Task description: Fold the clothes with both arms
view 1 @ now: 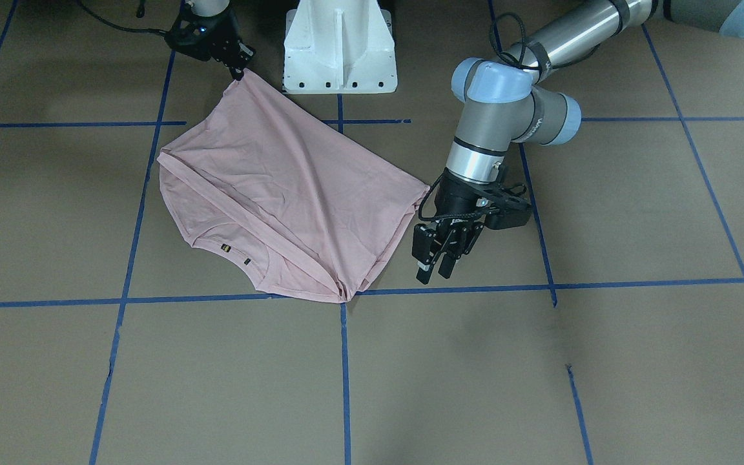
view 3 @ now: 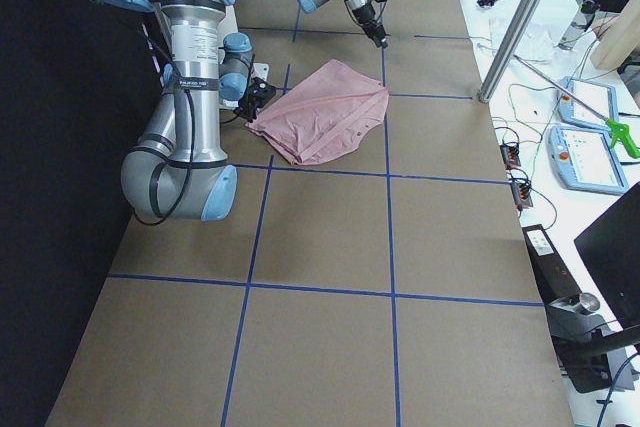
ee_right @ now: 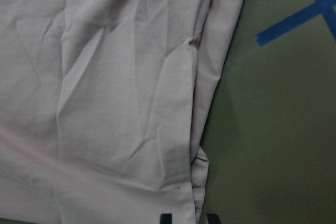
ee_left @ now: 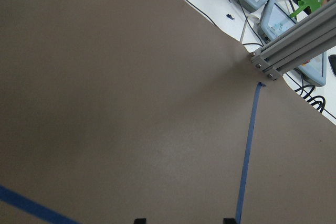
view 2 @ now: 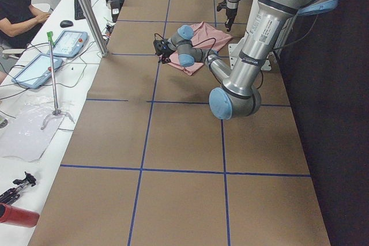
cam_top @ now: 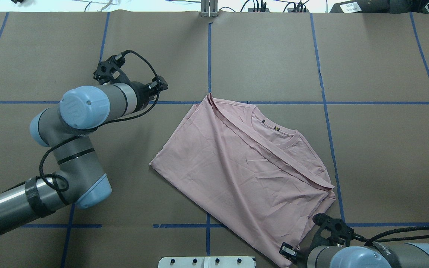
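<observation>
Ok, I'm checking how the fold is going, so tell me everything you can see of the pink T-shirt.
The T-shirt is pale pink, thin, softly creased fabric, folded over itself into a rough four-cornered shape lying on the brown table. Its ribbed round collar shows at one edge, with two small dark labels inside the neck; no print is visible. The corner nearest the robot's base is drawn to a point, where the right gripper appears shut on it. The left gripper hangs open to one side, not touching.
</observation>
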Controlling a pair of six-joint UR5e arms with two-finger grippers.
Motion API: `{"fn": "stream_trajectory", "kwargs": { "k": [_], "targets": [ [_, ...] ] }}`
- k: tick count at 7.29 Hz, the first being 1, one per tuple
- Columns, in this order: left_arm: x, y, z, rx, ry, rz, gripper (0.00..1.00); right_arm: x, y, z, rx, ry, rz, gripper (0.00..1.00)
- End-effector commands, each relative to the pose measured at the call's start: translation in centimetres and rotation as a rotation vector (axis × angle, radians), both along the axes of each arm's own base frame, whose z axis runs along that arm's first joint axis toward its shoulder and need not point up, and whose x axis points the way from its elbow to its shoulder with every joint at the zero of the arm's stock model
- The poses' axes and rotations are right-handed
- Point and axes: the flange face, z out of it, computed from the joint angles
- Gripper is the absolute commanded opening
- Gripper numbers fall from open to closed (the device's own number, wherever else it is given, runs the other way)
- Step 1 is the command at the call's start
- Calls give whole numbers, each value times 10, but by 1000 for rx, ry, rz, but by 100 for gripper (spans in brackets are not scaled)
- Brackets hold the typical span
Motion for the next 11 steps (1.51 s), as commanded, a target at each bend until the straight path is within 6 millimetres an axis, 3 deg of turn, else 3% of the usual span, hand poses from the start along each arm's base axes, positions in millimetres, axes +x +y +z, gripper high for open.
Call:
{"fn": "stream_trajectory", "kwargs": {
  "k": [1, 2, 3, 4, 9, 10, 11],
  "targets": [
    [14, 76, -2, -115, -82, 87, 66, 33, -45, -22, 7, -44, 117, 100],
    [24, 110, -12, -176, -155, 127, 69, 55, -84, -31, 11, -53, 205, 100],
    [53, 143, -1, -208, -231, 156, 69, 71, -117, -34, 14, -60, 272, 100],
    [63, 152, 5, -202, -257, 162, 69, 75, -129, -38, 44, -61, 269, 100],
    [73, 141, 22, -201, -302, 139, 60, 69, -130, -29, 44, -41, 263, 100],
    [75, 138, 18, -195, -300, 130, 52, 68, -129, -29, 46, -41, 264, 100],
    [75, 137, 17, -194, -300, 127, 17, 68, -129, -29, 44, -40, 261, 100]
  ]
}}
